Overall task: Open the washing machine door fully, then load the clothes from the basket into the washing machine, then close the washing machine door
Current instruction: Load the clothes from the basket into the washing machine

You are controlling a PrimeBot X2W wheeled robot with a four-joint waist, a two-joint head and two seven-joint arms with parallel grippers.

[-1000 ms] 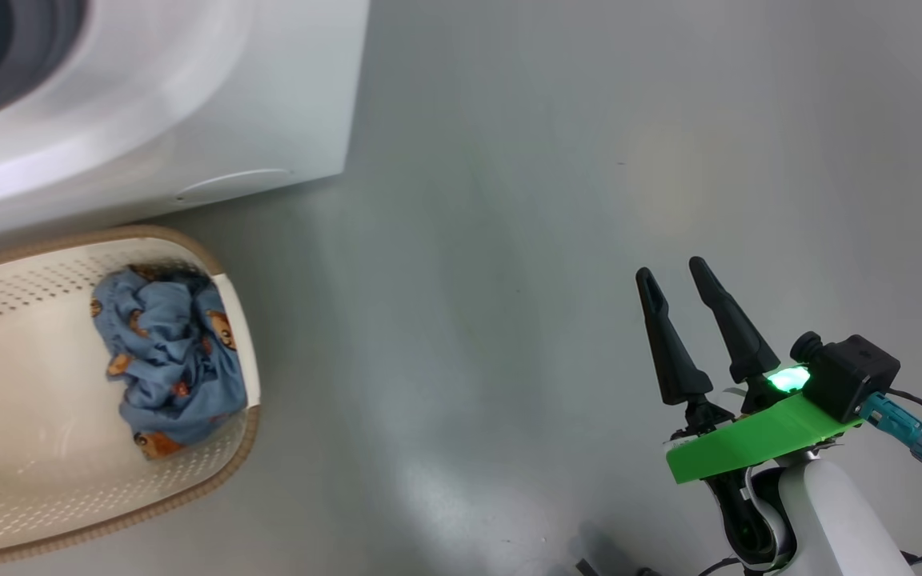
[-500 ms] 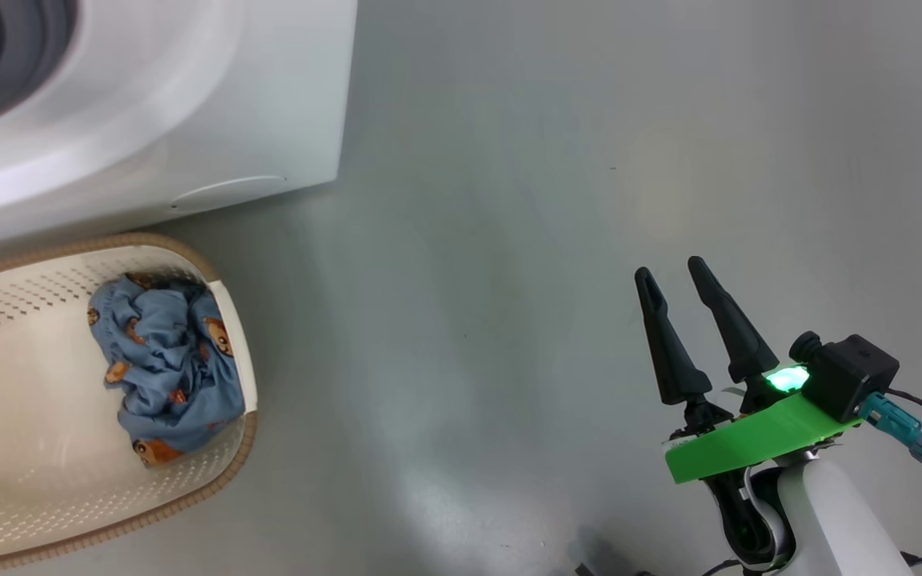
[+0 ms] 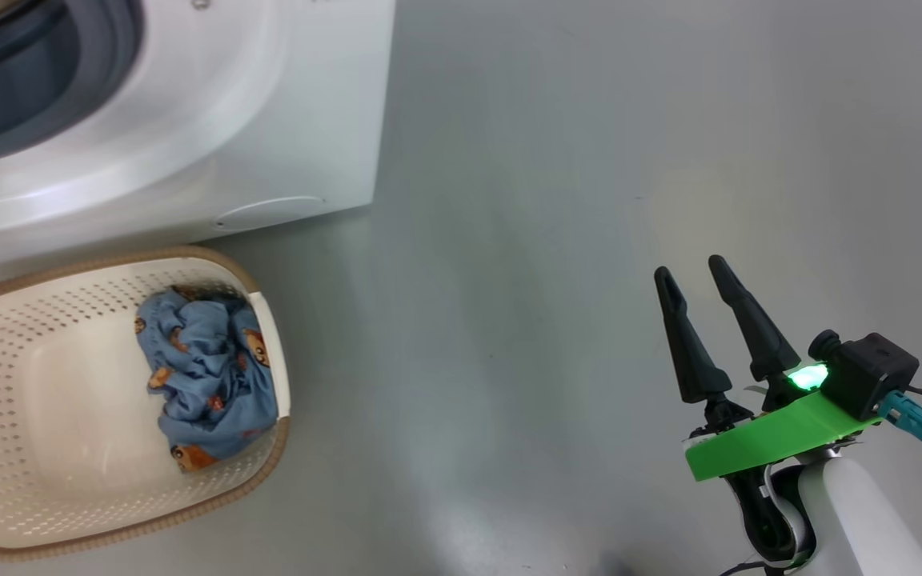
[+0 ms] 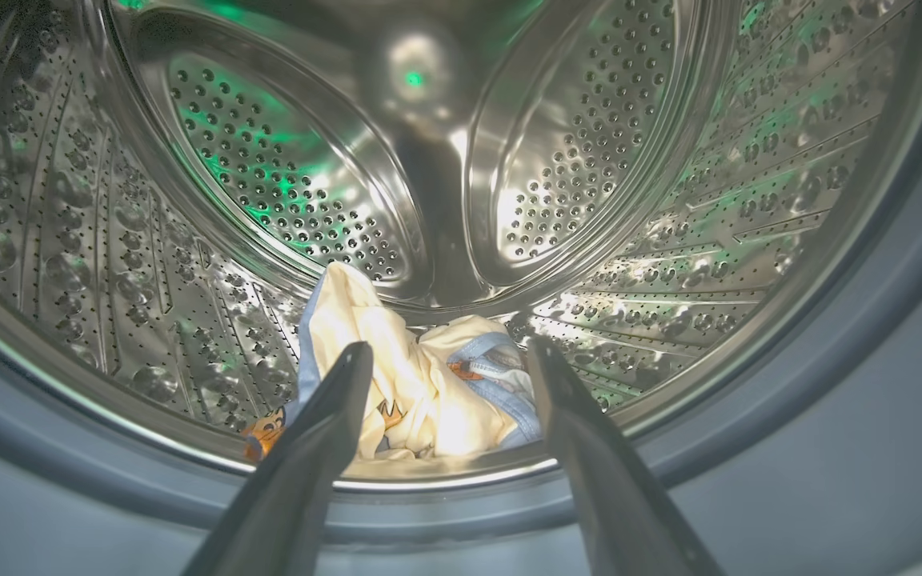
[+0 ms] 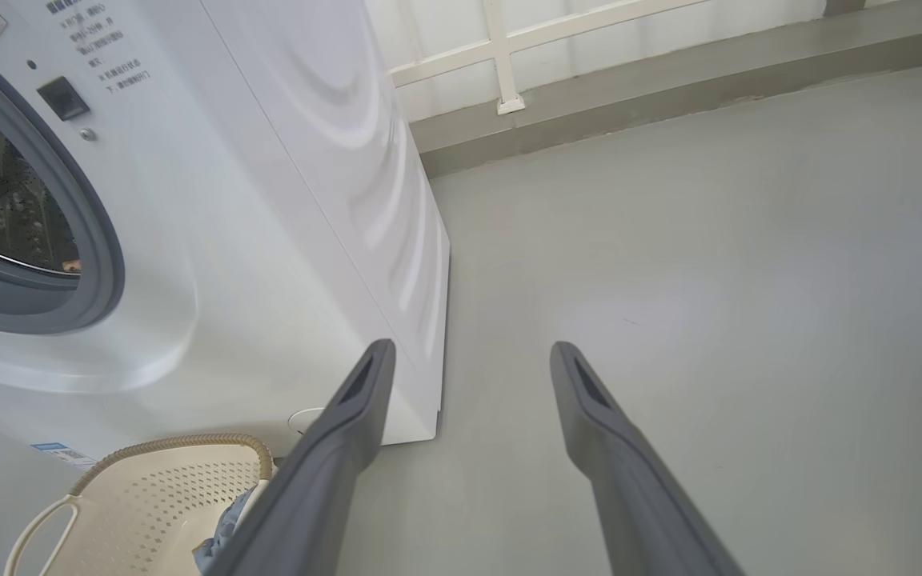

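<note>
Inside, the left wrist view gives what the other two cannot: a steel drum, perforated and streaked with green reflections, and on its bottom, close to the front lip, a heap of clothes. A plain cream cloth lies on top, with light blue fabric and an orange-brown bear print showing at its edges. The left tool is released, its two dark fingers spread wide and pointing into the drum's mouth, the heap showing between them (whether the tips touch the cloth I cannot tell). A grey rubber seal rings the opening.

The head view shows the outside instead. The washing machine stands white and boxy at the upper left, and the basket sits on the grey floor just in front of it. The basket is cream with perforated walls and a brown woven-look rim. One crumpled light blue piece, dotted with small bears, lies against the basket's wall on the side nearer the middle of the picture.

The right tool stands at the lower right, well apart from basket and machine, its fingers parted and grasping nothing.

The right wrist view adds the machine's side panel, a blue label sticker low on its front, and a white rail beyond.
</note>
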